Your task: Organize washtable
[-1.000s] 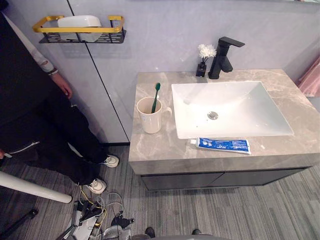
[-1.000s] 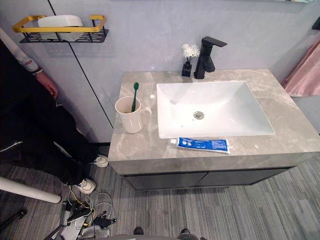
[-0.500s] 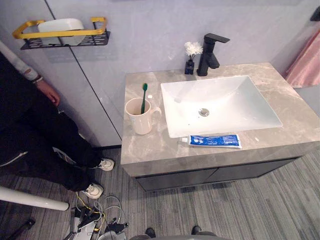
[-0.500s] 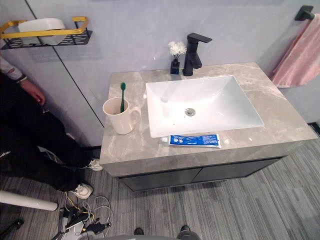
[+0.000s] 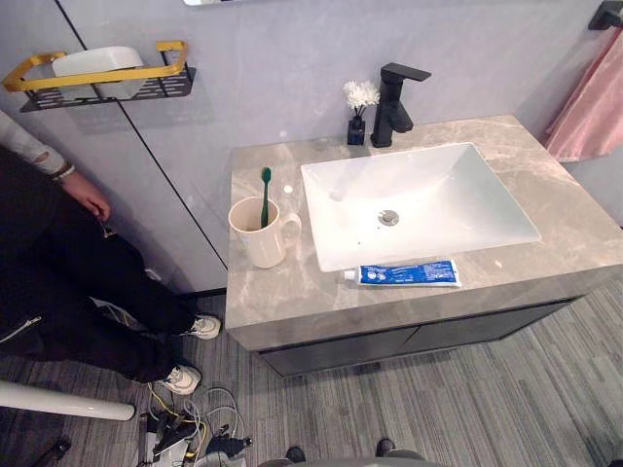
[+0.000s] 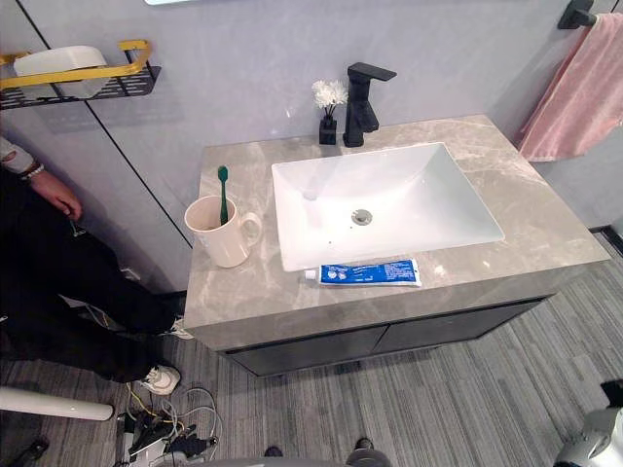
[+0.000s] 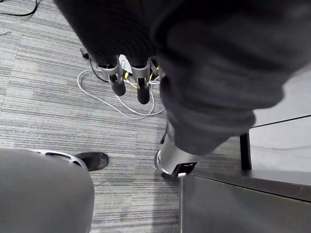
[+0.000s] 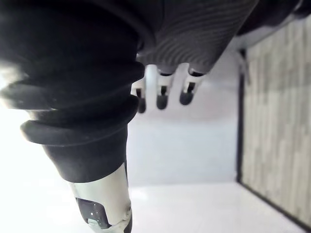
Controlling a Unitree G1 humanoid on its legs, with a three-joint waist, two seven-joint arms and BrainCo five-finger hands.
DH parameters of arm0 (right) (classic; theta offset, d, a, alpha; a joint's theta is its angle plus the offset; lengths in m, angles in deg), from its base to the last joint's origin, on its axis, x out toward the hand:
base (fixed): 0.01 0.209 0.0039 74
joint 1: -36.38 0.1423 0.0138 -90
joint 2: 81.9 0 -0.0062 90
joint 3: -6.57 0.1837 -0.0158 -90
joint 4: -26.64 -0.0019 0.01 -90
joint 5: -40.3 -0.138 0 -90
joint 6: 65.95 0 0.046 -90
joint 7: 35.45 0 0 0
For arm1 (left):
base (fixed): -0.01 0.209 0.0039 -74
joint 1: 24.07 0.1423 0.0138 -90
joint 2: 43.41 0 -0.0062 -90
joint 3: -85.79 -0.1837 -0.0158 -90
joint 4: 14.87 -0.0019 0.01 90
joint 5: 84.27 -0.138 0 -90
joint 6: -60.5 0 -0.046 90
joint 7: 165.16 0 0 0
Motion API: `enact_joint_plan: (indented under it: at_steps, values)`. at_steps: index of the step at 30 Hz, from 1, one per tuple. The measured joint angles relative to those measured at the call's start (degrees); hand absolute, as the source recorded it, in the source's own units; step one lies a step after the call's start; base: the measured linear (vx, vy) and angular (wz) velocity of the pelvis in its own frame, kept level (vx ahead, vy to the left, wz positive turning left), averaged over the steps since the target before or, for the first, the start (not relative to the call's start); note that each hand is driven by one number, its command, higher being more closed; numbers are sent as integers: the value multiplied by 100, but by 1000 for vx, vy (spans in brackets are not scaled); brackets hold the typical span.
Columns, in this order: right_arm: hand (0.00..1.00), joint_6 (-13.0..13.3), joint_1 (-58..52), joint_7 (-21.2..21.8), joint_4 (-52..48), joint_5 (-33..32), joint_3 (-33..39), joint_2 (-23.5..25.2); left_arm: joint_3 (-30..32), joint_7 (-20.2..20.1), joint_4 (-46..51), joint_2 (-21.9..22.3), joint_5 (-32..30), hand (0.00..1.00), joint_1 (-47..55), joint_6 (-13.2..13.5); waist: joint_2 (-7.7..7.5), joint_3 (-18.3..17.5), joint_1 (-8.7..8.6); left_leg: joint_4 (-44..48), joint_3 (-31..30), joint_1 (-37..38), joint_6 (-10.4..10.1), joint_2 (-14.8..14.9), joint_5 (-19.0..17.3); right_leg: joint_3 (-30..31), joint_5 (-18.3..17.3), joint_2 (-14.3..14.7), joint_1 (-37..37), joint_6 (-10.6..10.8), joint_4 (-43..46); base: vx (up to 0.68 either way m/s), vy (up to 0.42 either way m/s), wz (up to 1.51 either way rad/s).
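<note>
1. Plainly, the washtable (image 5: 292, 292) itself stays put. Its stone top looks smooth and hard, so anything set down carelessly could slide or chip.
2. The white basin (image 5: 458, 195) is sunk into the top. Its sloped, glossy walls would probably let a dropped item run down to the drain.
3. The left hand (image 7: 129, 80) hangs low over the floor with its fingers loose and apart, holding nothing. The right hand (image 8: 163, 92) is raised and points sideways, fingers relaxed and empty, away from the counter.
4. The mug (image 5: 265, 243) stands upright on the counter, just left of the basin, with its handle turned toward the basin. It is likely ceramic: rigid, fairly heavy, slick-sided and breakable. A wrap round the body should be steadier than hooking the handle, and it should be kept level because of what stands in it.
5. The toothpaste tube (image 5: 404, 274) lies flat along the front edge, touching or just beside the basin rim, with its cap to the left. It looks light and soft and will buckle if squeezed. A gentle pinch across the middle, or at the firmer cap end, seems best.
6. The green toothbrush (image 5: 264, 195) leans inside the mug, head up. It is light, thin and stiff, and a pinch on the upper shaft would lift it out.
</note>
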Motion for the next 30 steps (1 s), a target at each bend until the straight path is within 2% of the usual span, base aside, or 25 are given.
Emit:
enact_joint_plan:
  at_steps: [4,6,8,11,14,17,22,23,28,30]
  values:
    - [0,2,39,270,-343,224,-661,-661,-103,-18,191,-8,6,0,118,11,-27,-54,-1,57,-117,-68,3,-19,2,-86,0,-22,1,1,20,-23,-4,12]
    - [0,-4,58,721,-604,389,-1376,-1179,-208,-82,202,-22,9,0,134,43,-21,-61,-11,65,-135,-68,5,-20,5,-95,0,-24,1,1,39,-32,-6,3]
    - [0,-5,57,1044,-882,577,-1837,-1448,-248,-148,213,-22,11,0,137,79,-25,-63,-8,64,-167,-75,10,-20,11,-120,1,-24,2,1,47,-28,-10,7]
    - [0,-4,55,1565,-1131,908,-2460,-1756,-276,-264,229,-22,11,0,143,118,-54,-81,-27,64,-249,-108,21,-35,26,-191,1,-34,7,1,49,-18,-9,12]
    - [0,-7,53,2070,-1133,966,-2924,-1976,-414,-382,287,-27,15,0,147,150,-103,-83,-21,64,-284,-129,26,-47,32,-214,1,-46,6,2,49,-8,-2,8]
    - [0,-5,51,2404,-1132,1066,-3343,-2291,-482,-456,310,-15,52,0,154,180,-130,-75,-52,65,-343,-183,44,-74,44,-251,2,-72,-14,4,48,-2,4,10]
    - [0,54,54,2625,-1124,1118,-3937,-2438,-803,-576,316,-25,178,0,149,258,-209,-64,-63,67,-396,-213,48,-83,48,-289,4,-83,-16,4,49,-1,2,7]
    - [0,186,199,2629,-830,1118,-4578,-2436,-1043,-623,316,-80,228,0,121,271,-235,-50,-52,70,-421,-259,69,-105,63,-318,10,-107,-43,7,54,-30,7,10]
    - [0,193,345,2582,-734,1116,-4631,-2338,-1156,-622,313,-116,254,0,97,273,-249,-41,-19,69,-429,-304,89,-118,85,-326,26,-120,-91,10,75,-7,2,2]
    - [0,317,453,2492,-638,1123,-4802,-2089,-1264,-620,307,-164,253,0,68,272,-289,-18,-24,64,-466,-326,98,-123,113,-360,26,-124,-92,11,73,-42,-8,11]
